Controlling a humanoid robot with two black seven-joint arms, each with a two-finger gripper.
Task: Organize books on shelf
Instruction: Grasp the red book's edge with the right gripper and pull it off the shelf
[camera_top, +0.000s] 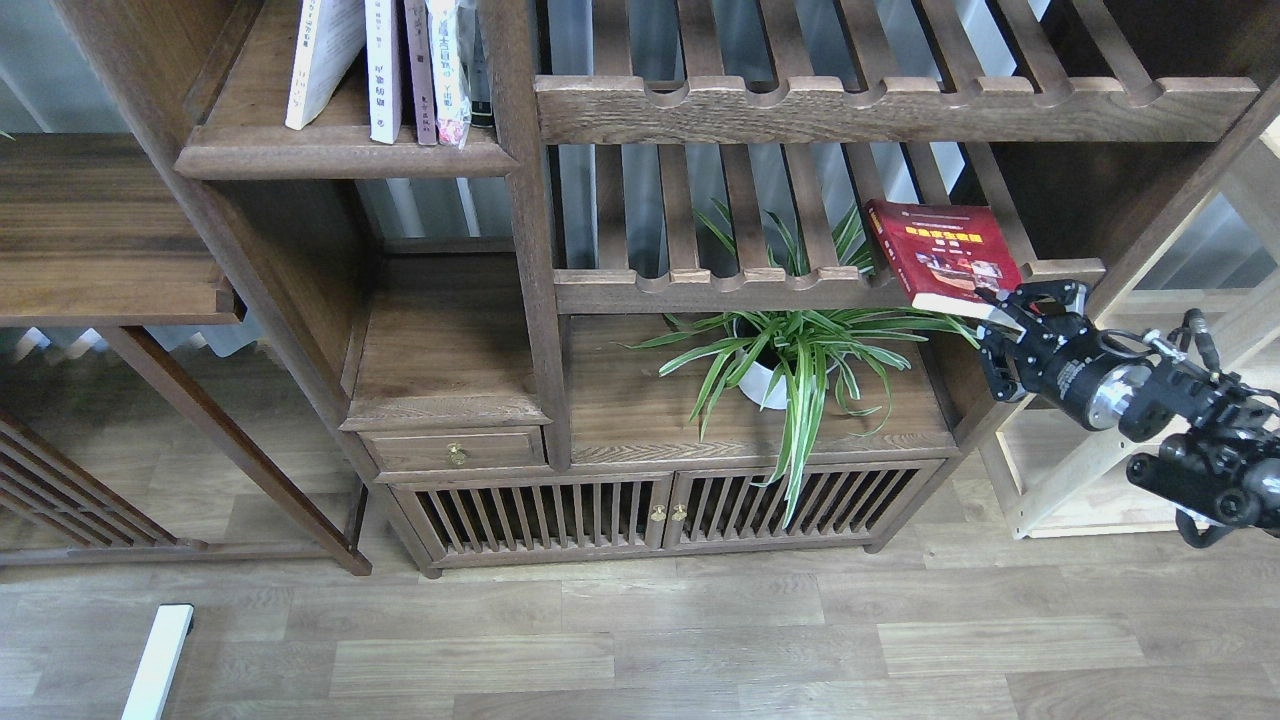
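Observation:
The red book (943, 253) with its gold title is clamped at its lower right corner by my right gripper (1000, 308), which is shut on it. The book is tilted, over the right end of the lower slatted rack (720, 288). The shelf (340, 152), a solid dark board with a rounded lip, is at the upper left. On it stand a leaning pale lavender-white book (322, 60), a white-spined book (383, 70), a brown one and a yellow-green one (449, 70). My left gripper is out of view.
A potted spider plant (790, 350) stands on the cabinet top below the rack, its leaves reaching up to the red book. An upper slatted rack (880, 105) runs above. A pale wood unit (1090, 490) stands at right behind my arm. A white object (155, 660) lies on the floor.

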